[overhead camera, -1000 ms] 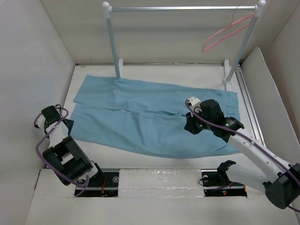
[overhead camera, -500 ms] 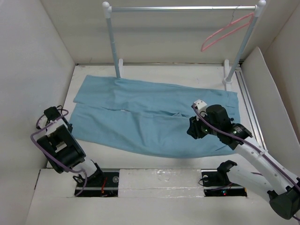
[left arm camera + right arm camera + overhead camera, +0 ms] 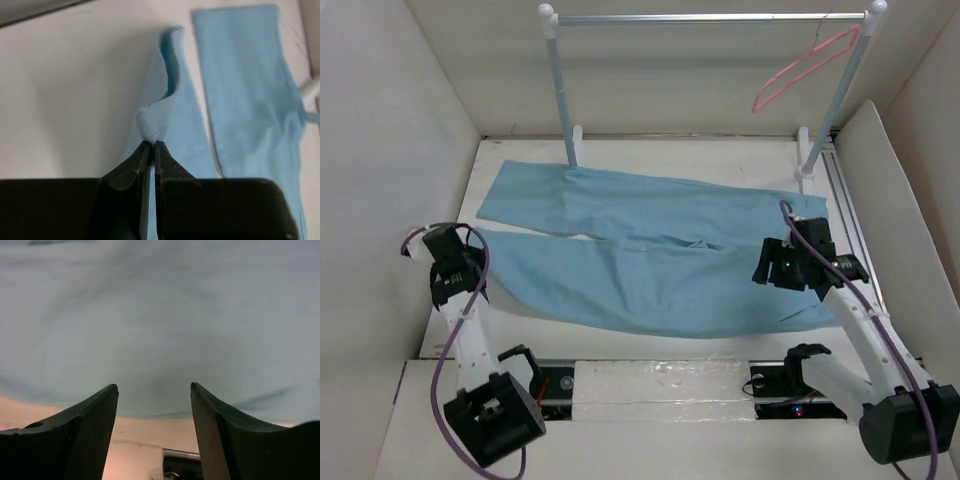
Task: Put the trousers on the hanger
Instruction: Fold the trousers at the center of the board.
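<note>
The trousers (image 3: 650, 240) lay flat across the white table (image 3: 670, 150) with the legs toward the left, and the pink hanger (image 3: 758, 98) hung by its hook at the right end of the garment rail (image 3: 710, 18), well apart from the cloth. The left gripper (image 3: 151, 144) was pinched tight on a raised fold at the hem of the near leg. The right gripper (image 3: 154, 387) was spread wide with nothing between its fingers, over the waist end of the trousers.

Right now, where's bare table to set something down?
Two free strips of table: far, between the trousers and the rail posts; near, between the trousers and the front ledge. Crowded: left edge, where the left gripper pinches them; right end, under the open right gripper.
</note>
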